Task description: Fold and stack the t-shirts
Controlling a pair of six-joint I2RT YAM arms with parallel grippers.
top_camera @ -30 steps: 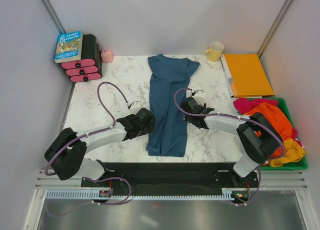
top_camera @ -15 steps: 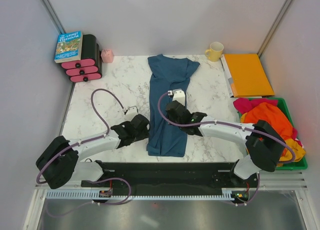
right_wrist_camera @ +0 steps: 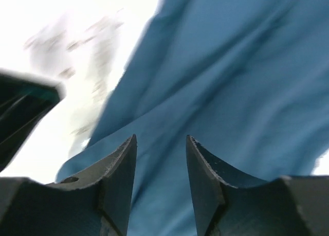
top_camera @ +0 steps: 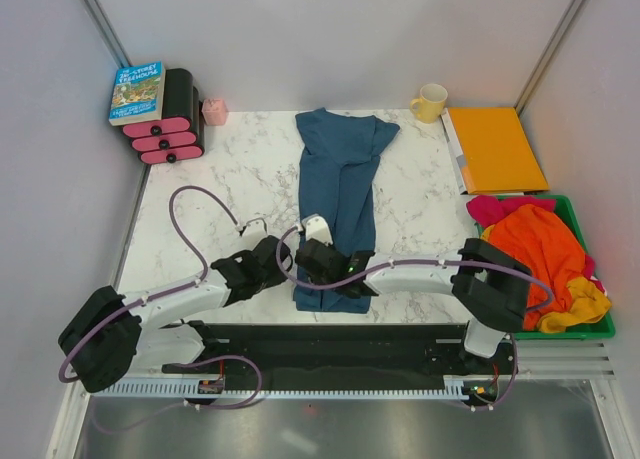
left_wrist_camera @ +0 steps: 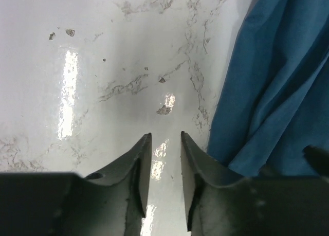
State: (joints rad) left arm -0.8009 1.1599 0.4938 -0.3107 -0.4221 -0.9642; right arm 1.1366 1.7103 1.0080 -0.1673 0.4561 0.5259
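On the white marble table [top_camera: 220, 169] one teal-blue t-shirt [top_camera: 340, 189] lies as a long narrow strip, collar at the far edge and hem by the arm bases, unmoved over the last second. Both arms have drawn back to that hem: the right gripper [right_wrist_camera: 161, 138] has crossed from the strip's right side to its near left corner, jaws apart above the cloth and holding nothing, while the left gripper [left_wrist_camera: 165, 135] has narrowed to a slim empty gap over bare marble just beside the hem — likely lining up the crosswise fold. Three more wait heaped in the one green bin [top_camera: 578, 330] at the right — an orange shirt [top_camera: 535, 244], a magenta-pink shirt [top_camera: 487, 209] and a yellow shirt [top_camera: 585, 304].
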